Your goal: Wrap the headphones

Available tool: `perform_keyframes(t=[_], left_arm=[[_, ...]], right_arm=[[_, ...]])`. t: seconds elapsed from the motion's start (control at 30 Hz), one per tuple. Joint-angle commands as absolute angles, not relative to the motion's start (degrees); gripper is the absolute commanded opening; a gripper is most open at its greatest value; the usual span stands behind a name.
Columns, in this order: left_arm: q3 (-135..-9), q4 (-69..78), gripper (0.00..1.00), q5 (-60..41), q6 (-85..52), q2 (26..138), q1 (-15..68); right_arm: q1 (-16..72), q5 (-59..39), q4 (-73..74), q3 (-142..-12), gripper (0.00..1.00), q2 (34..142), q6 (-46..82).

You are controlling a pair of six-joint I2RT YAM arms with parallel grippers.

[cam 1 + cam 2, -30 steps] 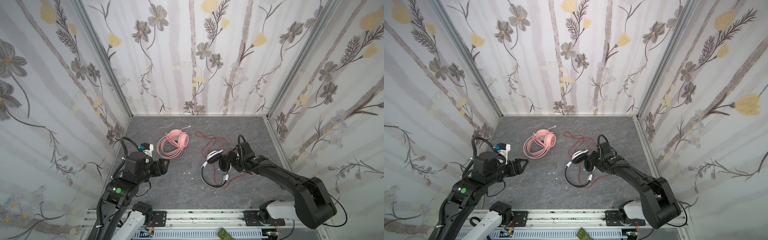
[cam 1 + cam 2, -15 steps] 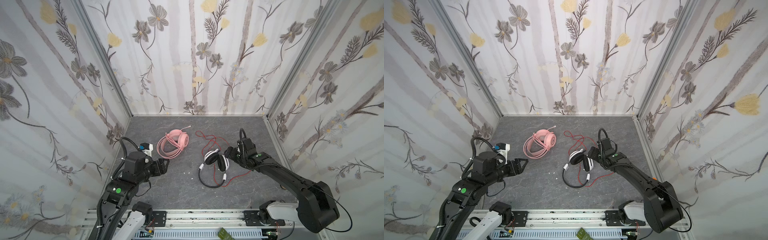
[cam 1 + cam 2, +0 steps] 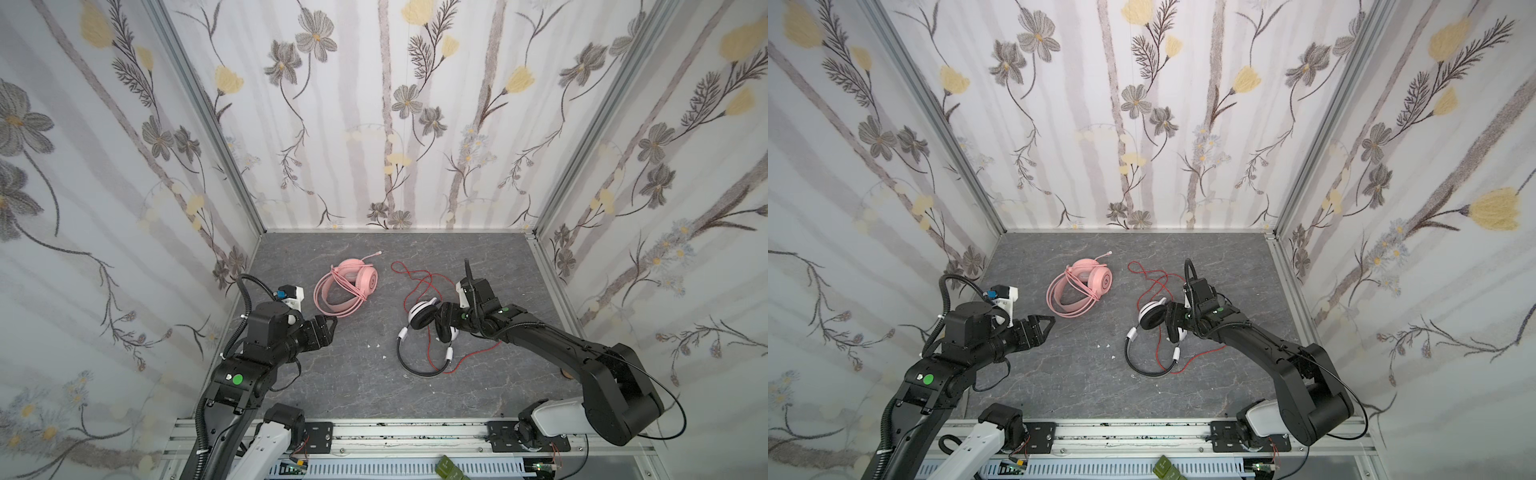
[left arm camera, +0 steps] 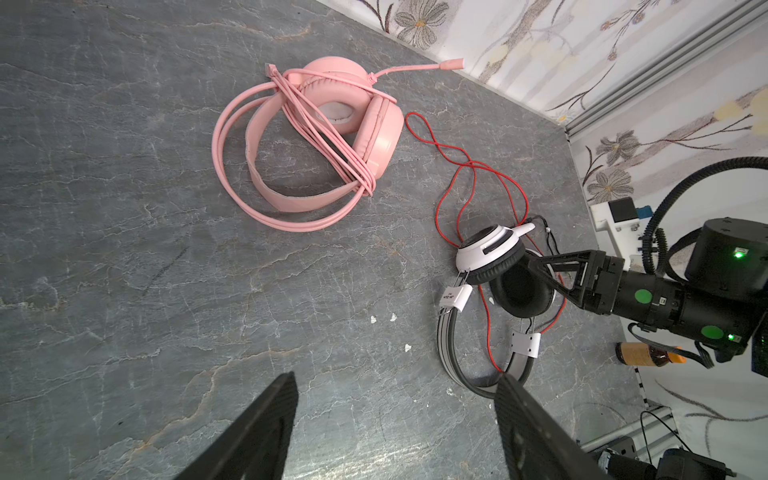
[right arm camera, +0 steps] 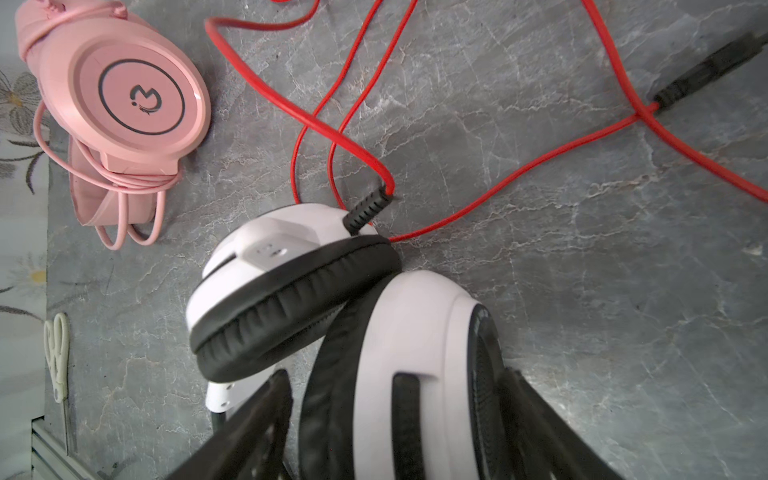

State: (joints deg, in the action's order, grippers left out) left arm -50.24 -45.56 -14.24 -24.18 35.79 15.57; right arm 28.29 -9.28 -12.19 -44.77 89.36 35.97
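The pink headphones [image 3: 345, 291] [image 3: 1079, 291] [image 4: 307, 141] lie on the grey floor at the back left, their pink cable wound round the band and cups. The white-and-black headphones [image 3: 422, 316] [image 3: 1152, 316] [image 4: 490, 249] lie to their right, with the thin red cable [image 3: 415, 276] [image 5: 332, 129] loose in loops behind and under them. My right gripper [image 3: 442, 328] [image 3: 1173, 328] [image 5: 395, 382] is open around one upright white earcup [image 5: 415, 353], one finger on each side of it. My left gripper [image 3: 334, 322] [image 3: 1052, 320] [image 4: 395, 382] hovers open and empty near the pink band.
White-handled scissors [image 5: 56, 357] lie by the left wall. A small orange-brown bottle [image 4: 644, 353] lies by the right wall under my right arm. White crumbs [image 3: 376, 351] dot the floor's middle. Flowered walls close three sides, and a metal rail [image 3: 395, 432] runs along the front.
My right gripper has shifted toward the back with the earcup between its fingers, and the white-and-black headset has moved only slightly. The left arm has stayed still.
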Motion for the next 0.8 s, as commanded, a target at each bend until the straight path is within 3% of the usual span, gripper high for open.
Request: perform_keyframes(t=[0.0,0.1,0.47,0.63,0.77], left_arm=[[-50.0,-43.9,0.78,-14.8,-24.0,35.7,15.4],[-50.0,-43.8,0.78,-15.1,-24.0,36.0,15.4],[-49.9,-43.7,0.78,-14.9,-24.0,35.5,15.2],[-49.9,-43.7,0.79,-15.1,-24.0,35.3,15.2],[-49.9,-43.6,0.79,-15.0,-23.9,35.1,15.3]], right_arm=[[28.5,-9.2,-8.7,-44.3,0.76,89.4,37.2],[28.6,-8.2,-8.7,-44.0,0.7,88.6,38.5],[28.5,-6.6,-5.9,-39.9,0.6,83.2,50.6],[28.7,-7.5,-6.4,-41.8,0.78,83.9,47.2],[28.9,-8.1,-7.5,-42.4,0.8,85.0,45.2]])
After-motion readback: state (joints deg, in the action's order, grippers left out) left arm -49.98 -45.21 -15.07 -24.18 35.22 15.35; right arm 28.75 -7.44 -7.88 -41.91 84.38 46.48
